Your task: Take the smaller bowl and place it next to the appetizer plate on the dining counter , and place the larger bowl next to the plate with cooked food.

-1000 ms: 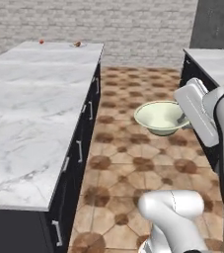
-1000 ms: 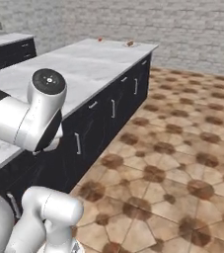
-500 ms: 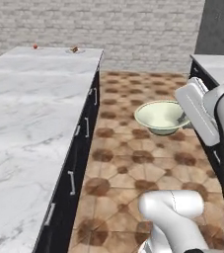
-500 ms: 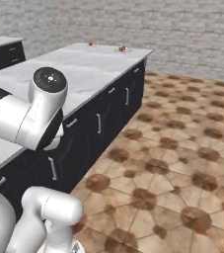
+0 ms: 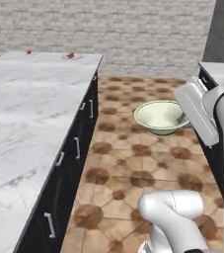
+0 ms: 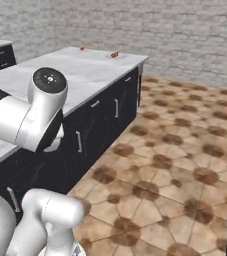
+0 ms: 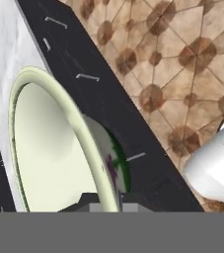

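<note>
Claw (image 7: 106, 205) is clamped on the rim of the smaller bowl (image 5: 161, 116), holding it upright in the air over the tiled floor (image 5: 133, 163), beside the dining counter (image 5: 24, 108).

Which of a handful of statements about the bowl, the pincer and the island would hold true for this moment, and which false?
1. The pincer is shut on the smaller bowl's rim. True.
2. The smaller bowl rests on the dining counter. False: it is held in the air over the tiled floor, beside the counter.
3. Small reddish items sit at the counter's far end. True.
4. The bowl carries food. False: its pale inside looks empty.
5. The counter's base is white. False: it is dark, with light handles.
</note>
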Motion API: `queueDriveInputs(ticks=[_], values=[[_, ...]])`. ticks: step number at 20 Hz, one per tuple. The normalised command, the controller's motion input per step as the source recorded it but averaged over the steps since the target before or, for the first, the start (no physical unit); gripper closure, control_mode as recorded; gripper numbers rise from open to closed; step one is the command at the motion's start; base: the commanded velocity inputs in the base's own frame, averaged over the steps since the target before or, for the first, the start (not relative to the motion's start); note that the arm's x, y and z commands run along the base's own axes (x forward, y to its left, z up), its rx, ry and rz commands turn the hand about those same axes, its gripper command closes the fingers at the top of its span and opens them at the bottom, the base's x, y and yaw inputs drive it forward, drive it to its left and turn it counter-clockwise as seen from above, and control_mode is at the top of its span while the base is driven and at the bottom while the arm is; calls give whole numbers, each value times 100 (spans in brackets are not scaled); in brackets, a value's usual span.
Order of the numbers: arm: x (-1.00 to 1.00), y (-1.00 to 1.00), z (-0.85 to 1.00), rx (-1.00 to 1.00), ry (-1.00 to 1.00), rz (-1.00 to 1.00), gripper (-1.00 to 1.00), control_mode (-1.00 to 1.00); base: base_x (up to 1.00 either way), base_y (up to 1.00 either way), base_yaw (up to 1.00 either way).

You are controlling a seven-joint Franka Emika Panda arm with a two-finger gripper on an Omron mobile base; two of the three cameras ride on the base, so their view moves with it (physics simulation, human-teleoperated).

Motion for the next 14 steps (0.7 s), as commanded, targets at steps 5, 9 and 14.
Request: queueDriveInputs(ticks=[5,9,14], values=[[0,0,0,0,0,0,100,100,100,-64,6],[0,0,0,0,0,0,100,100,100,-38,-1],[0,0,0,0,0,0,100,100,100,-7,-7]])
